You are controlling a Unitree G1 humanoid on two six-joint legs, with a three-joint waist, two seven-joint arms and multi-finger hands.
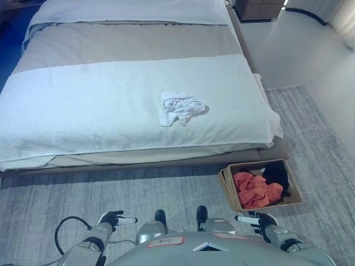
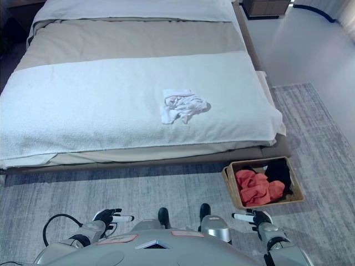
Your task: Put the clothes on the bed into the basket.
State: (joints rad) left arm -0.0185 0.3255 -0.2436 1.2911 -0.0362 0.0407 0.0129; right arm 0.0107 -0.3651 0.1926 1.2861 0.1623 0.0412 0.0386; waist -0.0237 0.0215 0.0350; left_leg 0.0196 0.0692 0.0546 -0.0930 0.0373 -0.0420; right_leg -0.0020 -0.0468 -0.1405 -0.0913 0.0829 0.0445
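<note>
Grey carpet [image 1: 138, 194] runs below a wide bed [image 1: 83, 111]. Fingers of both hands look loosely straight and hold nothing; the left hand [image 1: 111, 220] and right hand [image 1: 260, 220] hang low, far from the bed. One white garment [image 1: 180, 107] lies crumpled on the bed. The basket [image 1: 227, 188] holds an orange cloth [image 1: 252, 188] and a dark cloth [image 1: 276, 176]. I judge the step is the approach: next the robot must come closer and reach the white garment.
</note>
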